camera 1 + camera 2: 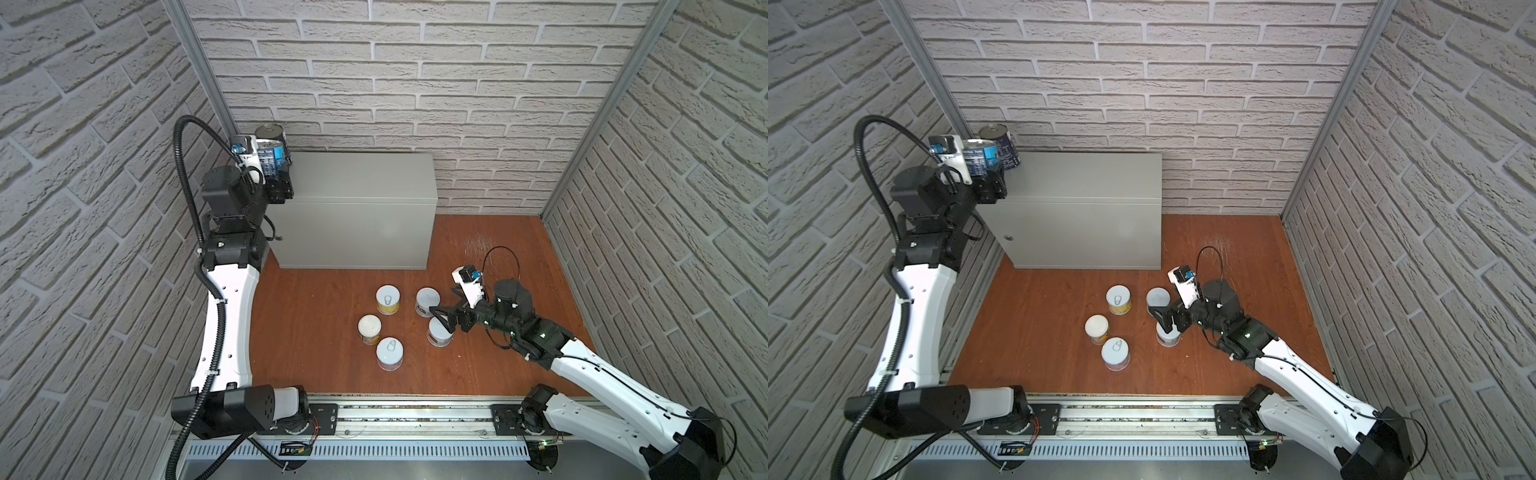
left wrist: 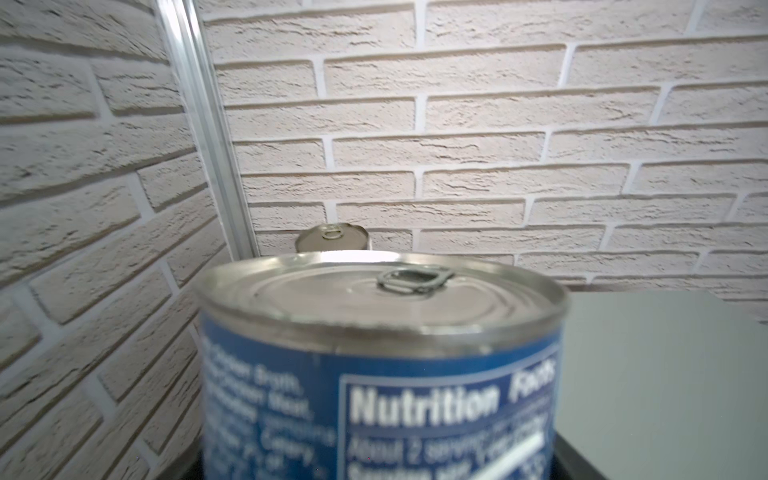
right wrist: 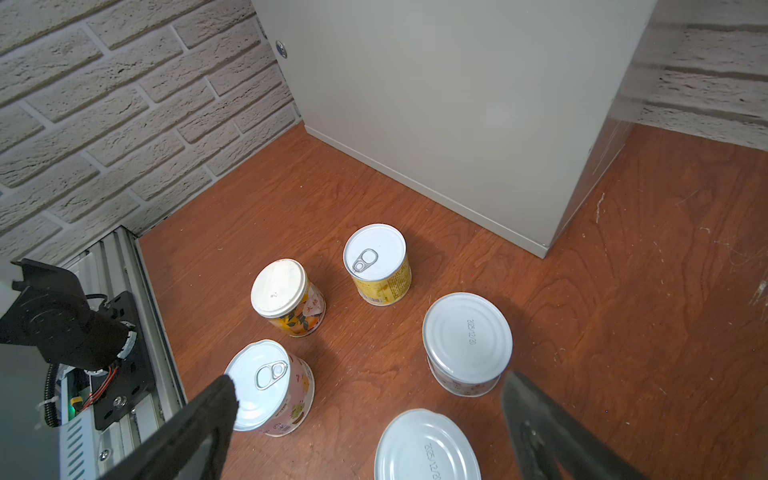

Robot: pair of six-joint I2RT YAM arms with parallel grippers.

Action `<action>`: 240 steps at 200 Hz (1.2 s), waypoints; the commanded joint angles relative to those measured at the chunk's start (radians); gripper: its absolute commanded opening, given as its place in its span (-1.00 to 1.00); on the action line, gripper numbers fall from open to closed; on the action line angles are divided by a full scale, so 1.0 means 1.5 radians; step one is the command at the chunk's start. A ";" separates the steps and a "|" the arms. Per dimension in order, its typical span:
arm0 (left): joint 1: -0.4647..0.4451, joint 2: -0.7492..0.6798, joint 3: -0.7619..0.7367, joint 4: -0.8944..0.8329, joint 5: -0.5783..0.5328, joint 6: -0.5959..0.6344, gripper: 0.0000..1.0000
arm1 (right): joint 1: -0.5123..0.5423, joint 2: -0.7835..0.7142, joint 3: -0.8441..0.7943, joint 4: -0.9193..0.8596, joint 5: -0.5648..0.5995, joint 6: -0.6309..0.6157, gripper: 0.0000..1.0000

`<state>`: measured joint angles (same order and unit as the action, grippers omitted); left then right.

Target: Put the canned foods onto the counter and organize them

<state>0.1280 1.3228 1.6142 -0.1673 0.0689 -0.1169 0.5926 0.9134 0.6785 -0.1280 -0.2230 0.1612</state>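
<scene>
With twelve o'clock taken toward the back wall, five short canned foods are being seen standing on the wooden floor [image 1: 316,324]: nearest, a pink-labelled can [image 1: 390,353]; at its eleven o'clock, a fruit-printed can [image 1: 369,328]; at its two o'clock, a near white-lidded can [image 1: 437,338]; farther off, a yellow can [image 1: 388,300] and, at that one's three o'clock, a far white-lidded can [image 1: 428,300]. The right fingers [image 3: 199,428] are being held spread wide and empty above the near white-lidded can, with nothing being gripped. At twelve o'clock of the group the bench [image 1: 361,178] is being seen against the wall. At its ten o'clock corner the left fingers [image 1: 992,183] are being clenched around a tall blue-labelled can [image 2: 374,374], which is being carried upright at the edge of the bench top; whether its base is touching the top cannot be told. Just beyond it, at about its twelve o'clock, a second blue can [image 2: 332,239] is being seen standing in the far corner. The step in hand is judged to be the setting down of the held can beside its twin. For the next move, the can is to be lowered until seated flat, just apart from the second blue can so that it is not knocked, and the left fingers released and drawn clear; the right fingers can then be lowered around the near white-lidded can, its close neighbours being avoided.
</scene>
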 commanded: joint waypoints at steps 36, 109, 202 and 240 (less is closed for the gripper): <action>0.077 0.056 0.076 0.242 0.047 -0.069 0.29 | 0.002 -0.020 -0.014 0.051 -0.025 0.007 1.00; 0.107 0.122 0.054 0.335 0.115 -0.129 0.31 | 0.002 -0.015 -0.014 0.055 -0.042 0.003 1.00; 0.107 0.166 0.058 0.313 0.175 -0.085 0.31 | 0.002 -0.012 -0.011 0.049 -0.044 0.004 0.99; 0.107 0.161 0.028 0.324 0.184 -0.079 0.31 | 0.002 -0.011 -0.012 0.050 -0.044 0.006 0.99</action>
<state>0.2813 1.6226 1.6531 0.0795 0.3180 -0.2619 0.5926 0.9005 0.6609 -0.0937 -0.2787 0.1661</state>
